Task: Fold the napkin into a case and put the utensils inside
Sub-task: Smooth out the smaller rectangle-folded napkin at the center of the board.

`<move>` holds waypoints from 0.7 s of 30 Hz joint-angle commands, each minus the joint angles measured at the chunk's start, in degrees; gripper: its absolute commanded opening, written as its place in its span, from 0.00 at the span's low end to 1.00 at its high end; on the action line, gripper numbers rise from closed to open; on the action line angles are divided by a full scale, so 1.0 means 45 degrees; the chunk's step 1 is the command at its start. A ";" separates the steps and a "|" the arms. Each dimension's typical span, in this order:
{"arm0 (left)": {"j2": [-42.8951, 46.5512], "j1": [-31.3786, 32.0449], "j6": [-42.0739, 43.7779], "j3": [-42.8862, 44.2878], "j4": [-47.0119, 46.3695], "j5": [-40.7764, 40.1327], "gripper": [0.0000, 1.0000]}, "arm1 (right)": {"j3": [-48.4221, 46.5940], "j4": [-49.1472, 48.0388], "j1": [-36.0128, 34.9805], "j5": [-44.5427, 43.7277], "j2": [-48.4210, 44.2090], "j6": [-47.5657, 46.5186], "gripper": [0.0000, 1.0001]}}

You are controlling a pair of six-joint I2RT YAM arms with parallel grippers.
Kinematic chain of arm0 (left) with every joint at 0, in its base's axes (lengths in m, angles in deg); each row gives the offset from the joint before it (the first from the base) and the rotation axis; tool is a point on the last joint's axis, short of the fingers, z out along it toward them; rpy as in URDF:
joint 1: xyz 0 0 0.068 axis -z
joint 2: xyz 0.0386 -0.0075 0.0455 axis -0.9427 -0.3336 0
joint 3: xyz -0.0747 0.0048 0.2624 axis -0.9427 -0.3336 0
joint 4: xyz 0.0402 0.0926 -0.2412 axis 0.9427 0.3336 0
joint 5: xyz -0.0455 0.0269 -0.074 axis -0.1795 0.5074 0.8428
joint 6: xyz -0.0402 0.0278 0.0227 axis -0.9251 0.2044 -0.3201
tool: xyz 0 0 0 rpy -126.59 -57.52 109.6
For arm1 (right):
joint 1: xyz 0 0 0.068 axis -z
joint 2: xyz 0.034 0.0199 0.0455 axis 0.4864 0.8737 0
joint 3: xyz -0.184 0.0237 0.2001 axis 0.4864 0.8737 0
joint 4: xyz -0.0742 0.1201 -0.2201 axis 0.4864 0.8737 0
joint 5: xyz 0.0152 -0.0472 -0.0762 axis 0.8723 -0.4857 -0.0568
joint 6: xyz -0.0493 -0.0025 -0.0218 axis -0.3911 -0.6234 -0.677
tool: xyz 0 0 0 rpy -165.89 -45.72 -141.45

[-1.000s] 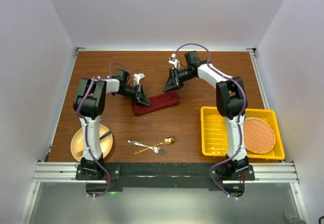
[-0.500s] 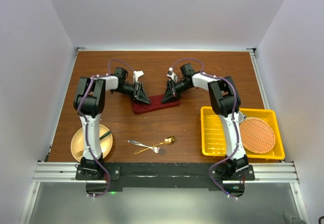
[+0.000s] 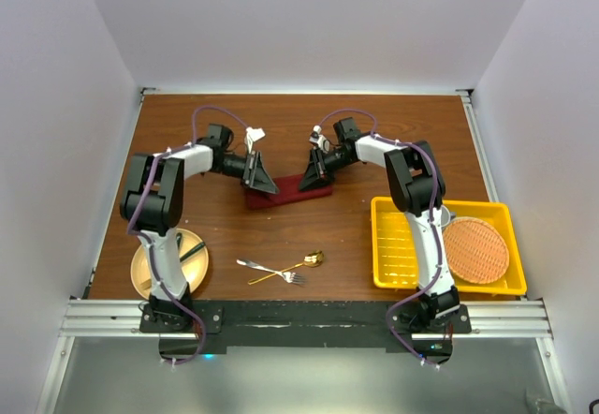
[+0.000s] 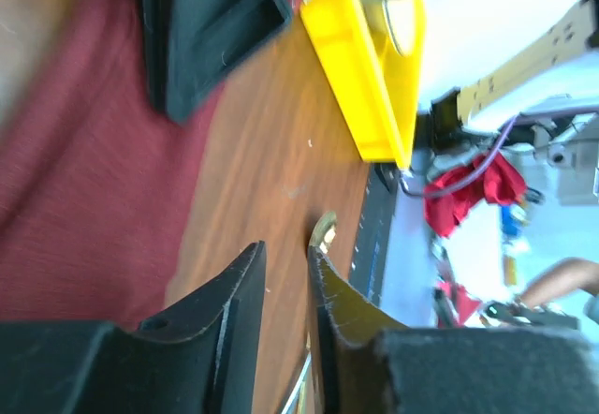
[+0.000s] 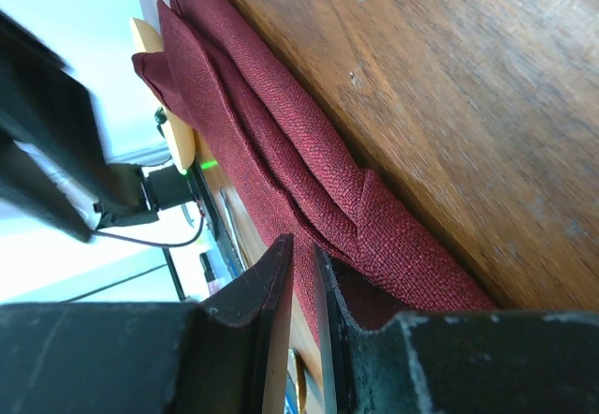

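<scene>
Maroon napkin (image 3: 284, 194) beneath right tool (image 3: 315, 184).

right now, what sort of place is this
Probably a robot lab test cell: white panel walls box in a wooden table, left arm and right arm bolted to a metal rail, staged napkin.

napkin (image 3: 285, 194): plain maroon, fine weave
tray (image 3: 398, 245): bright yellow
mat (image 3: 475, 249): orange, woven
plate (image 3: 142, 266): pale tan
spoon (image 3: 314, 258): shiny gold
fork (image 3: 255, 266): silver
table (image 3: 393, 133): reddish-brown wood grain
walls (image 3: 309, 21): pale grey
</scene>
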 commanded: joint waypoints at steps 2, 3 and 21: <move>-0.0892 -0.0289 -0.0831 -0.1040 -0.1384 -0.0194 0.28 | 0.0447 0.0061 0.0197 -0.2560 0.0403 -0.0481 0.20; -0.1358 -0.0425 -0.0753 -0.1156 -0.1230 -0.0371 0.28 | 0.0408 0.0062 0.0198 -0.2580 0.0422 -0.0539 0.21; -0.2999 -0.0799 0.3700 0.7295 0.3966 -0.2891 0.49 | 0.0153 0.0667 0.0002 -0.3459 0.0384 -0.1946 0.17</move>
